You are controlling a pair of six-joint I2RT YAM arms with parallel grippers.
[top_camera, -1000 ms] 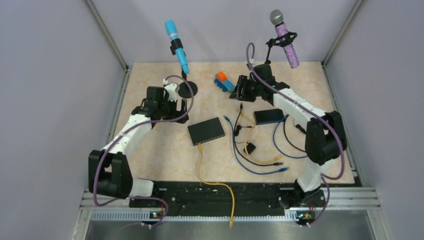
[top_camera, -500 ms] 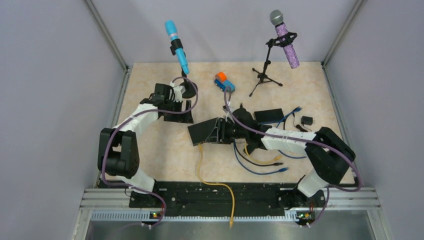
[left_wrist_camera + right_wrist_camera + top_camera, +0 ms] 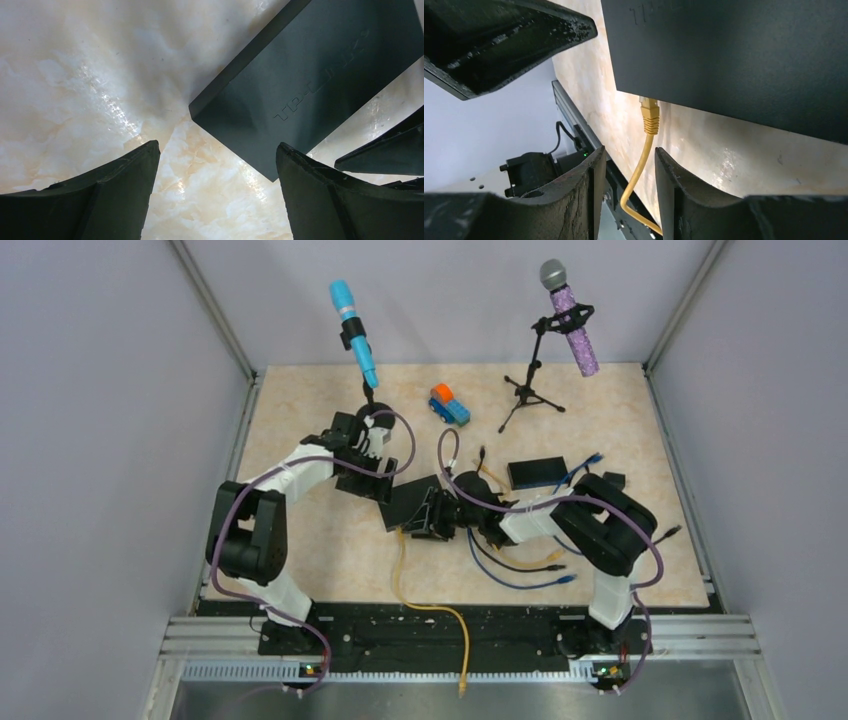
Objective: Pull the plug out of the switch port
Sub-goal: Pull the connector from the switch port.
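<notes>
Your right pincer [image 3: 628, 150] stood nearer: half-open, empty, astride the cable [image 3: 638, 170], the plug [image 3: 650, 112] just ahead, its axis straight out of the switch [image 3: 734, 55]. Your left pincer [image 3: 217, 147] gaped empty.

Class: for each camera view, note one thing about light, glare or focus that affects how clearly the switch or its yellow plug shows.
Top external: even, soft light, sharp throughout, the switch a flat dark shape. Left wrist: bright glare patches on the glossy table; the switch's embossed logo legible. Right wrist: yellow plug crisp, switch face underexposed.
</notes>
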